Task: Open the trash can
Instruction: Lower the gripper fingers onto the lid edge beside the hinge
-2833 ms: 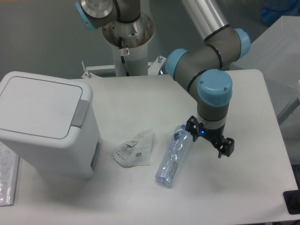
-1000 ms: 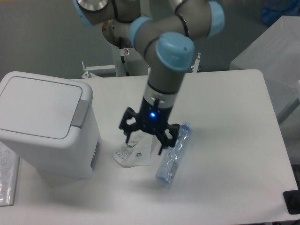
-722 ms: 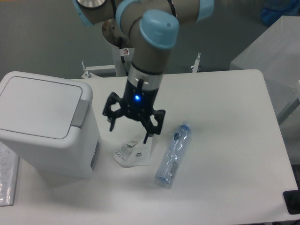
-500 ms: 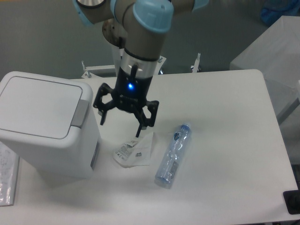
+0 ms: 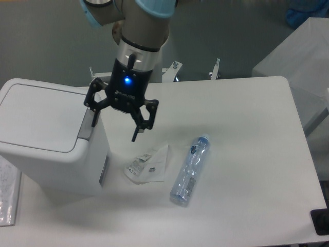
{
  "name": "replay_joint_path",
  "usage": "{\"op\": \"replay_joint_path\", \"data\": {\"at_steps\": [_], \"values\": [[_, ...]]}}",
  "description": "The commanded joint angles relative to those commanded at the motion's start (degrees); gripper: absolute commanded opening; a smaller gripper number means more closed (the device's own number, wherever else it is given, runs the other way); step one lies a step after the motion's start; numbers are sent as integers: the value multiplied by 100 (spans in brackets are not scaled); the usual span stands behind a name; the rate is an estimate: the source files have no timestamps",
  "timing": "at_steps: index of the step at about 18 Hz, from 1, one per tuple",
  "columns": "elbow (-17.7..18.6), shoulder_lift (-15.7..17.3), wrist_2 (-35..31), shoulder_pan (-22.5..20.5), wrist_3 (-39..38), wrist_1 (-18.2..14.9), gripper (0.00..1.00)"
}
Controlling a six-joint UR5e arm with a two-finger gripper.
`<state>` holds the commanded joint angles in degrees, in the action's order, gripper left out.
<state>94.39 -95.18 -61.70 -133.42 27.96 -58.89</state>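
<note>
Gripper (image 5: 116, 122): upper centre-left of frame, pointing down, fingers spread apart and holding nothing, blue light lit on the body; one fingertip (image 5: 94, 121) sits over the bin's grey tab, the other hangs above bare worktop to its right. Whether the finger touches the tab cannot be told. Bin (image 5: 49, 136): left of frame, large white boxy plastic, rounded corners, lid (image 5: 38, 117) flat and closed; grey tab (image 5: 87, 125) on the lid's right edge, partly hidden by the finger. Handling, as judged: rigid moulded shell, smooth and probably slippery, likely light if empty, so a sideways shove could slide or tip it; the lid looks sprung and hinged along its far left edge. Point of contact: the grey tab, pressed straight down with a fingertip, rather than any grip on the broad lid, which offers no edge to pinch. Wrapper (image 5: 148, 163): crumpled white packet with a printed label, lower centre, lying on the worktop just right of the bin's base, apart from the gripper. Bottle (image 5: 189, 170): clear plastic, blue label, lying on its side right of the wrapper, well apart from the bin. Worktop (image 5: 247, 128): white, rounded corners. Clear bag (image 5: 7, 198): lower left edge, beside the bin, contents unclear.
</note>
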Motion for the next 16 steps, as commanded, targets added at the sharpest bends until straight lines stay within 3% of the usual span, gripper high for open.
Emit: {"op": "replay_joint_path", "data": {"at_steps": [16], "values": [[0, 17, -26, -44, 34, 9, 100]]}}
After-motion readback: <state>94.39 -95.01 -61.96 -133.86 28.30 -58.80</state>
